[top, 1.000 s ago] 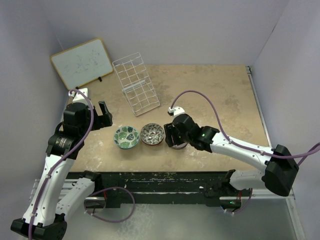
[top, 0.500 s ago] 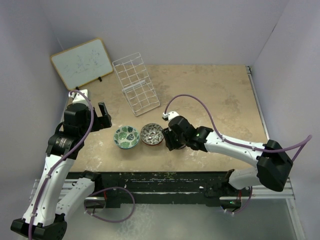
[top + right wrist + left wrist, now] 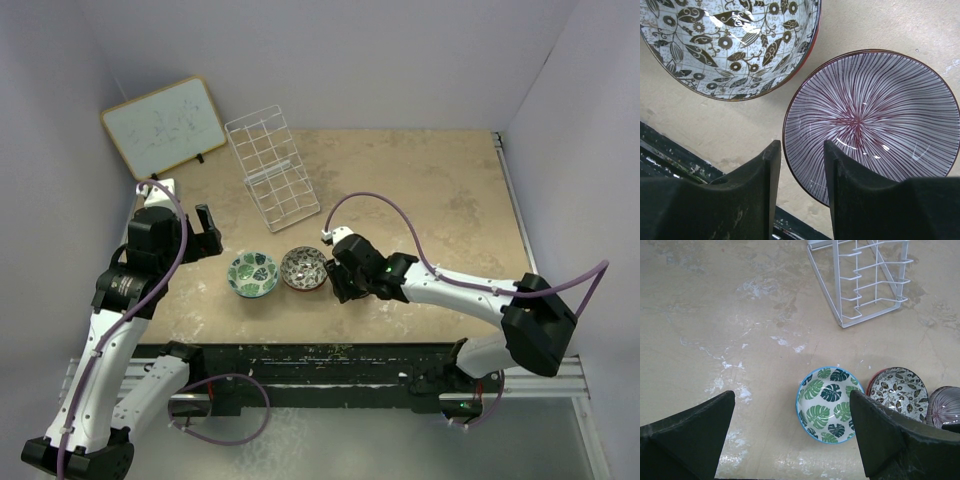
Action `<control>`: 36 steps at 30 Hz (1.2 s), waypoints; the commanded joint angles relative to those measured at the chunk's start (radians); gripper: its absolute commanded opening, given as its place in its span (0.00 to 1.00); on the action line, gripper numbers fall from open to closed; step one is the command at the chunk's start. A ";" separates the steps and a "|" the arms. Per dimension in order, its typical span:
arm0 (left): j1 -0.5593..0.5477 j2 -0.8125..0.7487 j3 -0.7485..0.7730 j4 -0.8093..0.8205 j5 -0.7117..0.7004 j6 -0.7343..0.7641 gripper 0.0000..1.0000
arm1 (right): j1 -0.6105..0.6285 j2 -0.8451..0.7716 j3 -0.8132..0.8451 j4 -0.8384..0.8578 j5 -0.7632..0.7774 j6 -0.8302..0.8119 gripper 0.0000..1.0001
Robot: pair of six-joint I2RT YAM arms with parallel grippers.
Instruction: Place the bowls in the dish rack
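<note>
The pink-purple striped bowl (image 3: pixel 875 120) sits on the bench (image 3: pixel 430 190) just beside the grey-brown bowl (image 3: pixel 304 268) and the green leaf bowl (image 3: pixel 253 273), in a row in front of the white dish rack (image 3: pixel 272 168). The right tool (image 3: pixel 802 147), closer in than a second ago, straddles the striped bowl's rim, its jaws narrowed but still apart, gripping nothing. The left tool (image 3: pixel 791 396) hangs wide open and empty nearby, unmoved.

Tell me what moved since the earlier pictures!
The right arm moved lower, and its jaws narrowed around the rim of the striped bowl without gripping it yet. The left arm, leaf bowl, brown bowl and dish rack stayed put.
</note>
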 commanded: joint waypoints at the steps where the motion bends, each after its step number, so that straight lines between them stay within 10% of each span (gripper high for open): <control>1: 0.003 -0.014 0.019 0.018 -0.017 0.016 0.99 | 0.007 -0.017 0.030 0.010 0.028 -0.009 0.36; 12: 0.003 -0.017 0.010 0.015 -0.020 0.019 0.99 | 0.008 -0.015 0.050 -0.008 0.046 0.002 0.00; 36: 0.003 -0.049 0.056 -0.016 -0.017 0.023 0.99 | 0.007 -0.238 0.228 0.128 0.028 0.072 0.00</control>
